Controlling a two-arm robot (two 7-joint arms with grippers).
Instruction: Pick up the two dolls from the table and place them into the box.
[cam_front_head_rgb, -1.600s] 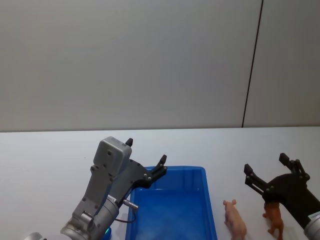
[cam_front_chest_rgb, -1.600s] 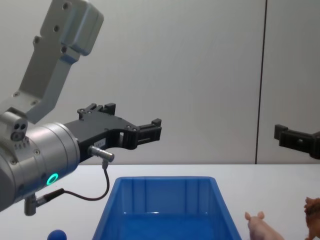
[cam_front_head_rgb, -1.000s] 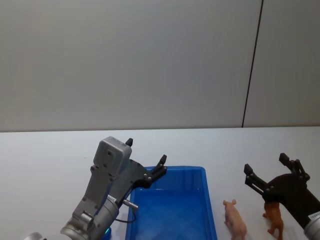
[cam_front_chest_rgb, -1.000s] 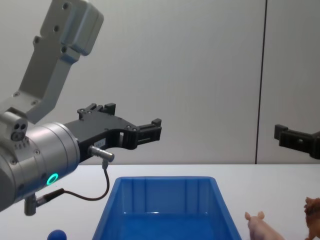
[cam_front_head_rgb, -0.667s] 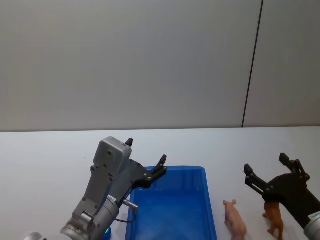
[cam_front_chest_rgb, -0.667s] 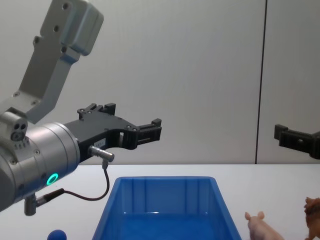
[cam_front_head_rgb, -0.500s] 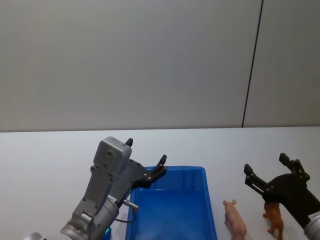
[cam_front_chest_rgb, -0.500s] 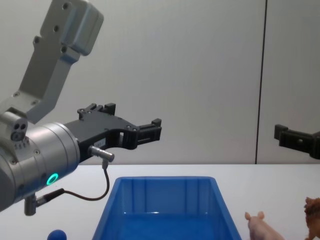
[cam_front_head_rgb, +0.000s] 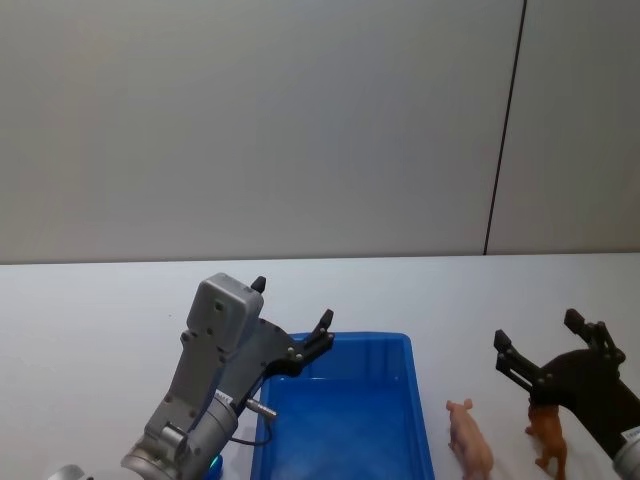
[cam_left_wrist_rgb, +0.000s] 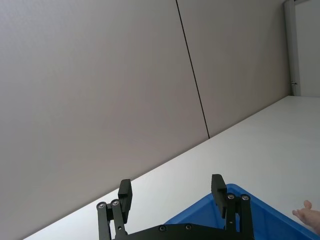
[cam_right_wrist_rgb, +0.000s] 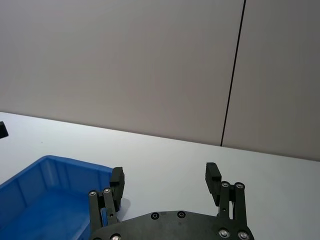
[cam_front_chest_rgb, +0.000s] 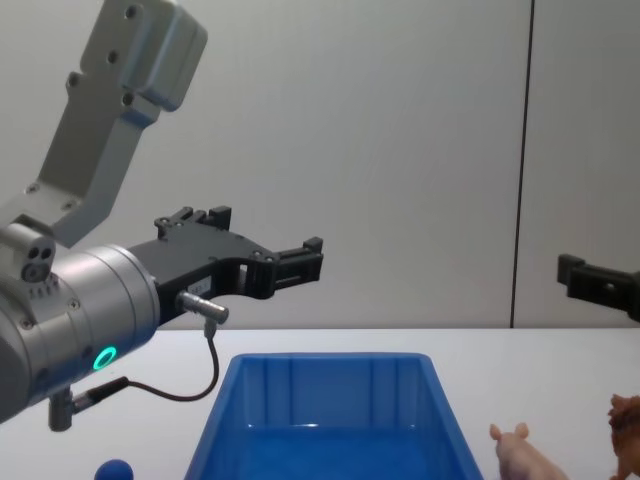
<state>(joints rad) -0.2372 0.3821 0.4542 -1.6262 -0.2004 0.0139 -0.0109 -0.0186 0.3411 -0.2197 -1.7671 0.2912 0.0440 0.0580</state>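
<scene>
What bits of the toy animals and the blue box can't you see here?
- Brown animal: in the head view its top sits behind the right gripper; in the chest view the right edge cuts it.
- Pig: its back end is cut off by the bottom edge in the head and chest views.
- Box: its near end runs off the bottom edge.
- Small blue ball: the chest view's bottom edge cuts it.
</scene>
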